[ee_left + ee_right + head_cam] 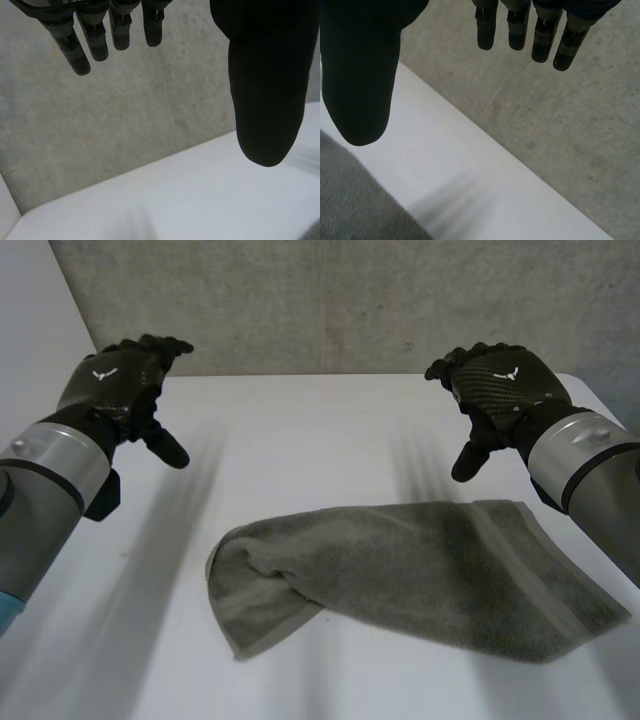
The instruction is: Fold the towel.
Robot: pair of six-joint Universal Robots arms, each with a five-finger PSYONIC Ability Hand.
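Observation:
A grey-green towel (420, 575) lies on the white table (300, 440), spread toward the right, with its left end rumpled and folded over itself. My left hand (115, 380) hovers above the table's far left, well apart from the towel, fingers (95, 35) relaxed and holding nothing. My right hand (500, 385) hangs over the far right, above the towel's back edge, also open and empty. In the right wrist view a corner of the towel (355, 205) lies below the thumb.
A grey concrete wall (350, 300) rises behind the table's far edge. The table's right edge (600, 400) runs close beside my right arm. Bare tabletop lies left of the towel and behind it.

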